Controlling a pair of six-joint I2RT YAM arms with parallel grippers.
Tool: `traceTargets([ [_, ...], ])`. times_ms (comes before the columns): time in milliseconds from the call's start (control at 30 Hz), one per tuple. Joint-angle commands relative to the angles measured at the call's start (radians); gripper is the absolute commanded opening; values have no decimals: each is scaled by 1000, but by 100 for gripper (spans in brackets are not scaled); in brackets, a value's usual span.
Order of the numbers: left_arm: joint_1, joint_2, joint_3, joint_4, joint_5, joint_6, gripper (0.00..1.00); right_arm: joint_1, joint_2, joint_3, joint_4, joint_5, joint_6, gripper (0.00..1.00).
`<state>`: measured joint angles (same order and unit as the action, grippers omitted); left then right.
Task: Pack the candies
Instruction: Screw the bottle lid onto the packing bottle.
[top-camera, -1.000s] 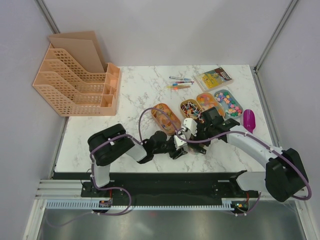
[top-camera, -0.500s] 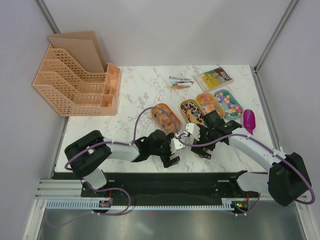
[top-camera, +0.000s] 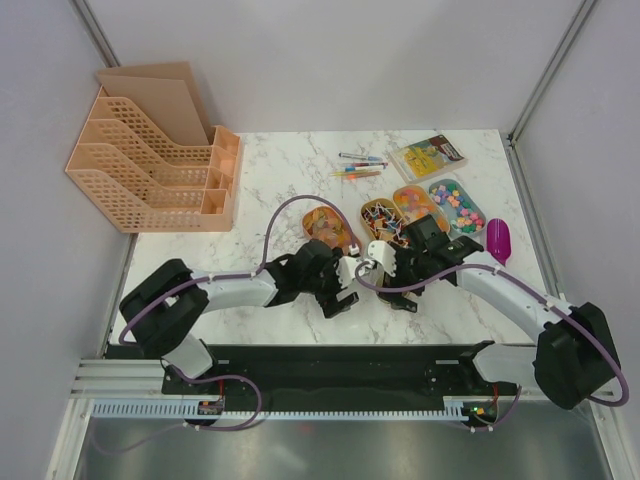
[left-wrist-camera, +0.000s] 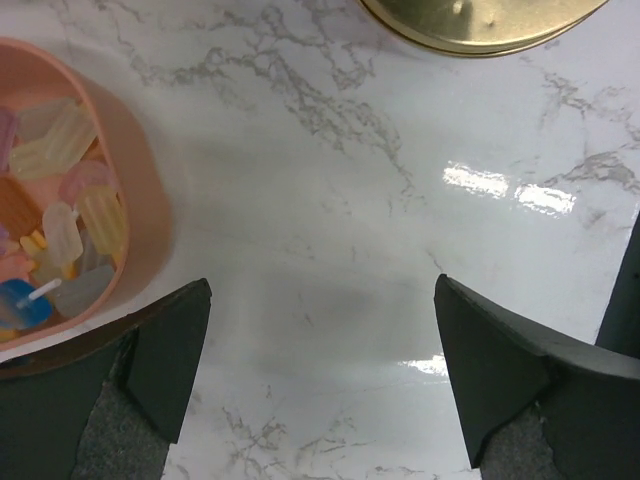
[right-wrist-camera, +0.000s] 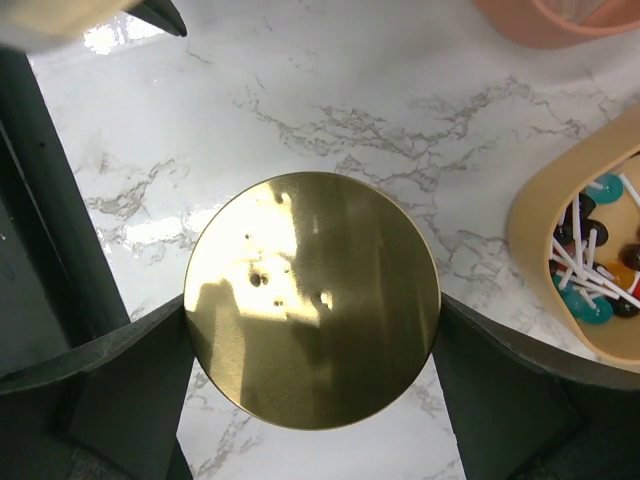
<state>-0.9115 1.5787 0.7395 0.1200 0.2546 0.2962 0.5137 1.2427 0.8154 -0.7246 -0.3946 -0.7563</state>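
No readable writing anywhere: yellow box (top-camera: 428, 157) at the far right of the table has printing on it, too small to read. Gold lid (right-wrist-camera: 300, 250) is bare metal, no label, just a few small dents or specks. Surface is a white marble-pattern table (top-camera: 280, 180), glossy, with lamp glare in both wrist views; plain grey walls (top-camera: 350, 60) on three sides, black base rail (top-camera: 330, 365) at the near edge. Peach file rack (top-camera: 150, 170) far left, pens (top-camera: 358, 168) beside the box, purple scoop (top-camera: 497, 240) at the right end of the tray row. The candies (top-camera: 456, 205) sit in four oval trays in a row at centre-right, none on the bare table. Left gripper (left-wrist-camera: 322, 285) is spread wide over bare marble, nothing between its fingers, pink tray (left-wrist-camera: 150, 230) of pastel pieces just off its left finger. Right gripper (right-wrist-camera: 312, 302) is also spread wide, one fingertip each side of the gold lid, right at its rim; contact not resolvable. Tan tray (right-wrist-camera: 530, 240) with stick sweets is near it on the right. In the top view the lid is partly visible between the right gripper's fingers, and the right arm covers part of the second tray. Pink tray, tan tray and lid are each cut off by wrist-view edges.
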Motion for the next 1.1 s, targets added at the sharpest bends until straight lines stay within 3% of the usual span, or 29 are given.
traceTargets([
  [0, 29, -34, 86, 4, -17, -11, 100, 3, 29, -27, 51, -44, -20, 98],
  [33, 39, -34, 112, 0, 6, -22, 99, 3, 38, -25, 57, -46, -18, 98],
  [167, 54, -3, 205, -34, 132, -144, 78, 3, 60, -27, 71, -46, -21, 98],
  [200, 59, 15, 225, -37, 193, -173, 45, 3, 63, -28, 76, -50, -21, 98],
  [267, 62, 30, 270, -42, 230, -244, 3, 5, 67, -39, 85, -61, -20, 98],
  [567, 63, 11, 255, -114, 354, -272, 2, 3, 64, -79, 134, -84, 2, 98],
  [833, 89, -177, 2, -131, 154, -126, 2, 2, -21, -84, 136, -53, 21, 98],
  [1067, 143, -214, 1, -141, 107, -89, 2, -26, -117, -24, 200, 36, 101, 98],
])
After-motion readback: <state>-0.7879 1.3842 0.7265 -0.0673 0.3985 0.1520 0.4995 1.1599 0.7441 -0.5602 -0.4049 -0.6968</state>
